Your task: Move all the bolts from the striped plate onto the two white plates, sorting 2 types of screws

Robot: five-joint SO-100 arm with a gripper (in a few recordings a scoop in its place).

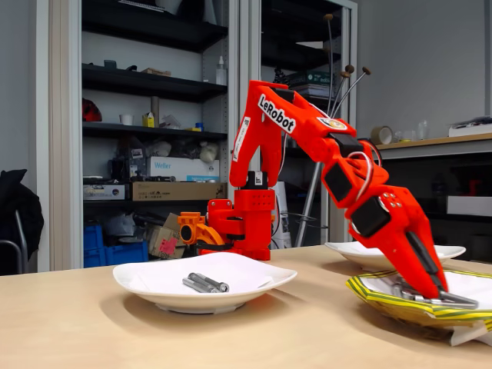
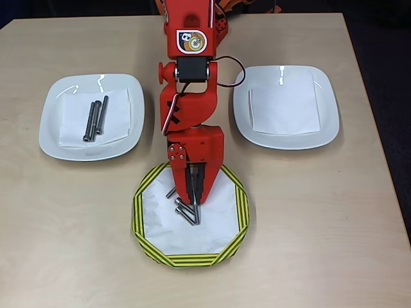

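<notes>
The striped plate (image 2: 144,221), nearest the overhead camera, sits at the front of the surface (image 2: 58,256) with its yellow, dark-barred rim around a white centre, and the orange arm's pincer (image 2: 194,206) is down in it among a small cluster of long bolts (image 2: 186,213). The jaws have closed on one; the tips are buried among the shafts. For a clean pick I would single out one bolt, close across the shaft near its middle and lift straight up so the neighbours stay put. Going left to right, the left white plate (image 2: 54,138) already carries three long bolts (image 2: 95,118) lying side by side on a paper square, so a long one likely belongs there; the right white plate (image 2: 324,125) holds just its paper. The bolts are slim, shiny grey shafts with slightly wider heads, apt to roll on glossy plates.
</notes>
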